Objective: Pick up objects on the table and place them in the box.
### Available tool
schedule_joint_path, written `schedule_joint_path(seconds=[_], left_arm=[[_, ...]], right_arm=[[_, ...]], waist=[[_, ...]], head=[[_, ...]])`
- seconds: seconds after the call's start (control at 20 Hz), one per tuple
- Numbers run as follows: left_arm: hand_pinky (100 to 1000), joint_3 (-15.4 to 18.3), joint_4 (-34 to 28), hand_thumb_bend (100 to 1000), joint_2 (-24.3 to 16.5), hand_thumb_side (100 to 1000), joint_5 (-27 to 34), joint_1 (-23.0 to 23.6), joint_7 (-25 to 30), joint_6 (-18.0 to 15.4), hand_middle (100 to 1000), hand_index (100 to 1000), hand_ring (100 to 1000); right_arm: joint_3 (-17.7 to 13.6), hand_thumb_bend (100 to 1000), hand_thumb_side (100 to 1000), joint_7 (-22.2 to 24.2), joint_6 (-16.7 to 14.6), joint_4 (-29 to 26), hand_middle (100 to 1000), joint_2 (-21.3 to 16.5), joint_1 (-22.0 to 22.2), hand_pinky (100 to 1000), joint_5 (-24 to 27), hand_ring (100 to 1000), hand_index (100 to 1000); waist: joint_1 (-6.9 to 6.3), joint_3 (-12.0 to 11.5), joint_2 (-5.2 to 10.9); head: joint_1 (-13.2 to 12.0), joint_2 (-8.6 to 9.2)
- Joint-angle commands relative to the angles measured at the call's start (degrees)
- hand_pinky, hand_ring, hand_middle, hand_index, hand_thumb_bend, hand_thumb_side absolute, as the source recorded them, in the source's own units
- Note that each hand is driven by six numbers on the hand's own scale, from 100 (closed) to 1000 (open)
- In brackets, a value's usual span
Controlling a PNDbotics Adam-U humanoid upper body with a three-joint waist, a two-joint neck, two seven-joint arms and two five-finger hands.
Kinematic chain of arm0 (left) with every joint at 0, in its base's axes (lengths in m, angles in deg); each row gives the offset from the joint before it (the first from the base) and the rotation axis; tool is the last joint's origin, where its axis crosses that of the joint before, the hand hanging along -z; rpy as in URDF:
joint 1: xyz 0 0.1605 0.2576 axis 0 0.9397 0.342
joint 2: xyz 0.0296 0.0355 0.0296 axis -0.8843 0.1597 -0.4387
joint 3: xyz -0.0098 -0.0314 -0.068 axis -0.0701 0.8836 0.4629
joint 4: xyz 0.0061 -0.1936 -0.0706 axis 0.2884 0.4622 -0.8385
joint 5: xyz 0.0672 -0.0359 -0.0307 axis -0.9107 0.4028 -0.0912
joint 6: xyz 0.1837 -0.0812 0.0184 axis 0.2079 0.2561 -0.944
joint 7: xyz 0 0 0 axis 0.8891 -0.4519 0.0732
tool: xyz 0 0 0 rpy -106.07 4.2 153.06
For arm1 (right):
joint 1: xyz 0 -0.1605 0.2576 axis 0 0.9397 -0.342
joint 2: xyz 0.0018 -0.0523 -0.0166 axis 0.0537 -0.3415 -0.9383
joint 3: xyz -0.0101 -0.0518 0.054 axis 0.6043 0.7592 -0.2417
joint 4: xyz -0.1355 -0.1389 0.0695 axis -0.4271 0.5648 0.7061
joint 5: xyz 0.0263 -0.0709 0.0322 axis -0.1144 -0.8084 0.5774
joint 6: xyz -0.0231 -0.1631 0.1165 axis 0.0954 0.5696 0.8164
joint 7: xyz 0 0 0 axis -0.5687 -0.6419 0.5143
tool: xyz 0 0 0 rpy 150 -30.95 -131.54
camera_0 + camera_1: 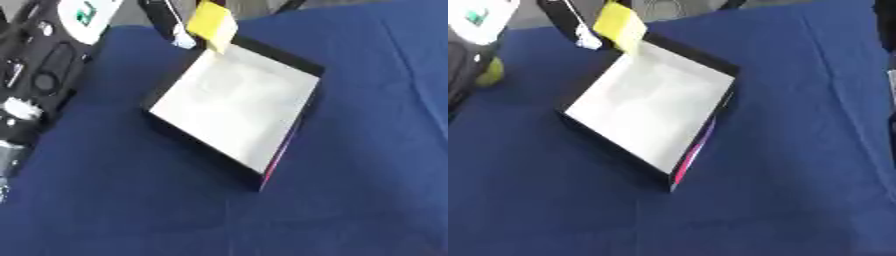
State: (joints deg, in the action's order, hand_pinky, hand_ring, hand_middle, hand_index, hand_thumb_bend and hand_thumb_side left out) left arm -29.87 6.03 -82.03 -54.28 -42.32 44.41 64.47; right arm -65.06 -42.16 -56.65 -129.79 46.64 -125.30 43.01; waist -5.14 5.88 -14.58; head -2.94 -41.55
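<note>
A black box (290, 145) with a white inside (232, 102) lies askew on the blue cloth, and nothing shows inside it. A yellow block (213, 24) hangs tilted over the box's far corner. A black limb with a white tip (181, 39) comes down from the top edge right beside the block; it looks like part of my left hand, and its grip is hidden. My left arm's black and silver parts (39, 75) fill the left edge. A yellow-green ball (489, 71) sits at the left edge. Part of my right hand shows at the right edge.
The blue cloth (367, 190) covers the table around the box, wide on the right and in front. A white part of my left arm with a green mark (86, 15) shows at the far left corner.
</note>
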Motion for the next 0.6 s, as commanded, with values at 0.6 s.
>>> schedule_joint_path(seconds=[0.6], left_arm=[[716, 1.1, 6.3, 402, 2.5, 100, -9.3, -0.7, -0.9, -7.2, 528, 627, 597]], right_arm=[[0.2, 100, 527, 1.1, 0.5, -1.5, 908, -0.4, -1.7, 1000, -0.3, 938, 869]], waist=[[-1.02, 1.9, -0.61]], head=[[-2.0, 2.12]])
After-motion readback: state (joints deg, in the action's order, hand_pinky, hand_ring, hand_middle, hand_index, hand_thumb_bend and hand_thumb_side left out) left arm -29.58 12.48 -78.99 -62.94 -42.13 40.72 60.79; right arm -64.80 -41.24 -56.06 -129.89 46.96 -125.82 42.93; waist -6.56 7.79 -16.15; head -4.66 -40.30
